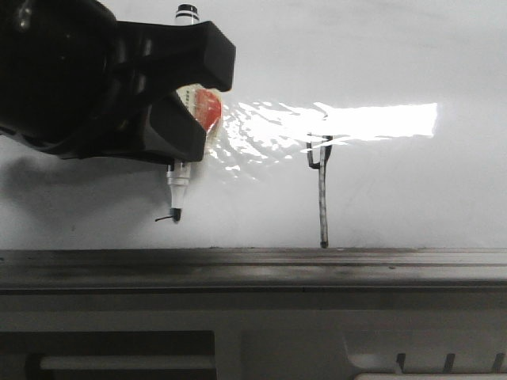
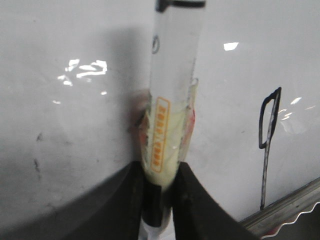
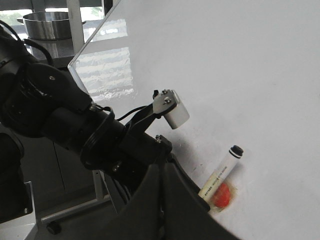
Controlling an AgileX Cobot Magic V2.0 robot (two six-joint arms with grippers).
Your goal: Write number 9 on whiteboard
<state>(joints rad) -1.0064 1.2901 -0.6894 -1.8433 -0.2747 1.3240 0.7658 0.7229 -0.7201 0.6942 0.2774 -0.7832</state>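
One marker is clamped in my left tool, and both fingers press on its pale barrel. In the front view the marker stands upright with its dark tip down on the whiteboard, and a tiny curved black dash lies just beside the tip. Something orange-red sits against the barrel where I hold it, but I cannot tell what it is. Most of my left arm is cut off at the edge of the front view.

The number 9 is on the whiteboard, well apart from the marker, toward my right side. It has a small narrow loop above a long straight stem, and the stem ends just above the grey metal rail. In the front view a bright light reflection covers part of the loop, so the loop is hard to make out there. The left wrist view shows the loop clearly, though the picture is blurred.

My right tool is seen only partly, and its fingers look close together; I cannot tell its state.
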